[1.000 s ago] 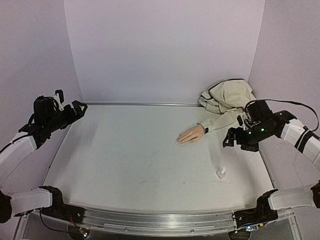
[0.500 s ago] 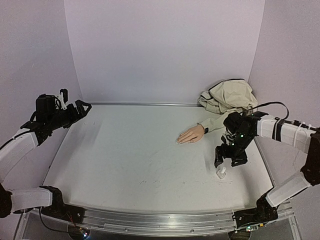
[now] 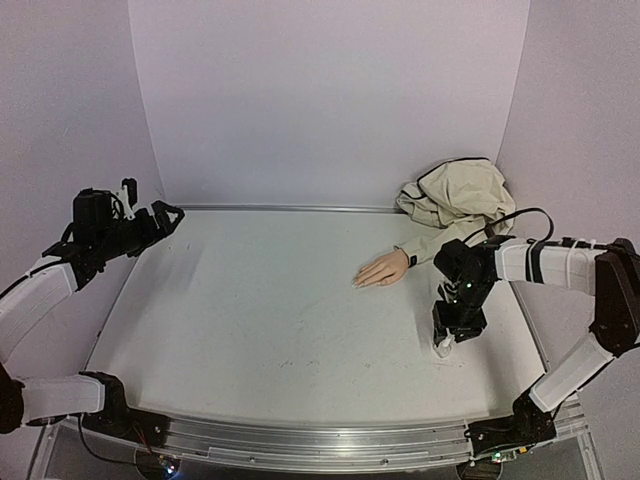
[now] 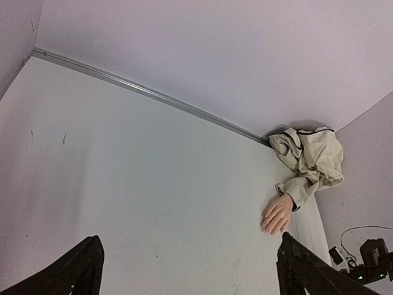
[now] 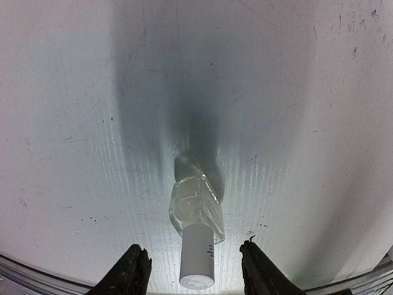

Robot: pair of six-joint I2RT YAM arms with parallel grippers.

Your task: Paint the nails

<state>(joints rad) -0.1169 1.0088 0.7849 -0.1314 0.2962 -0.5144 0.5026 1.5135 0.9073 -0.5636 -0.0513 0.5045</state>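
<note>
Overhead, the right gripper hung low over a small whitish bottle near the right edge of the white table. From the right wrist camera the bottle stood upright on the table, clear-bodied with a white cap. The right gripper was spread, one dark finger on each side of the cap, with table showing in the gap on both sides and neither finger touching it. The peach-coloured mannequin hand lay flat on the table beyond the bottle, well apart from it. Its fingertips pointed towards the left arm's side, and its nails were too small in the overhead view to tell their colour. A dark wrist band marked where the hand met a beige sleeve, which ran back to a crumpled beige garment heaped in the far right corner. The left gripper was raised above the table's far left edge, well apart from the hand. Its wrist camera showed the left gripper with jaws wide apart, holding nothing. In that view the mannequin hand and nails lay far across the table.
</note>
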